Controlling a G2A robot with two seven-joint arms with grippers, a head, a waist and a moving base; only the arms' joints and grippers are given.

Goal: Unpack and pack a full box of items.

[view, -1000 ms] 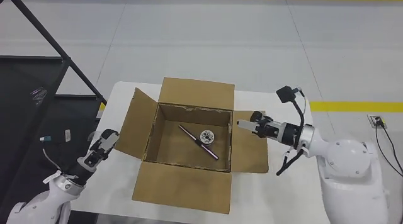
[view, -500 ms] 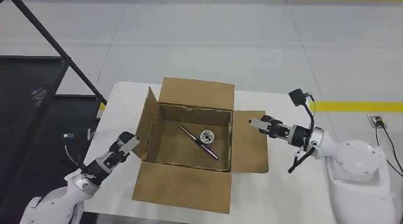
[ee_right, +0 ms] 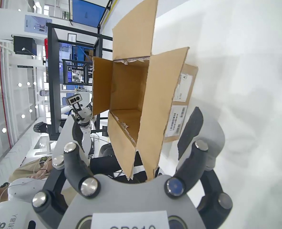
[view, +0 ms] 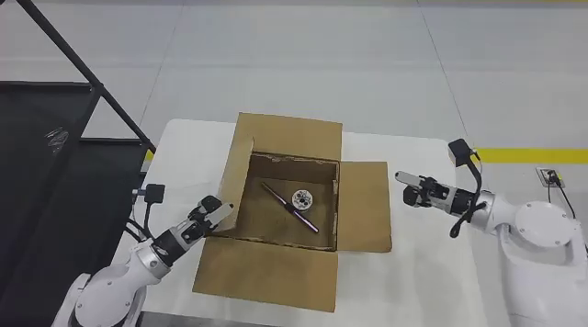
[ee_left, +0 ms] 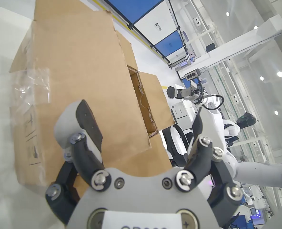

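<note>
The left tool (ee_left: 143,122) has its fingers spread, holding nothing, and sits close against the outer face of the box's left flap (view: 235,175); whether it touches the cardboard I cannot tell. The right tool (view: 409,190) is also released and empty, hovering near the surface's right edge, just off the outer edge of the right flap (view: 365,206) and apart from it.

The box (view: 276,226) stands in the middle of the surface (view: 179,148), open at the top. Inside, on its floor, lie a thin dark rod (view: 288,207) set on a slant and a small round toothed part (view: 301,200) just beside it.

The left flap stands almost upright, walling off that side of the opening. The far flap (view: 289,136) leans outward, and the right and near flaps lie spread flat. The box is plain brown corrugated cardboard with ragged torn edges, a patch of clear tape (ee_left: 32,84) on its left side and a white printed label (ee_right: 179,117) on its right wall.
</note>
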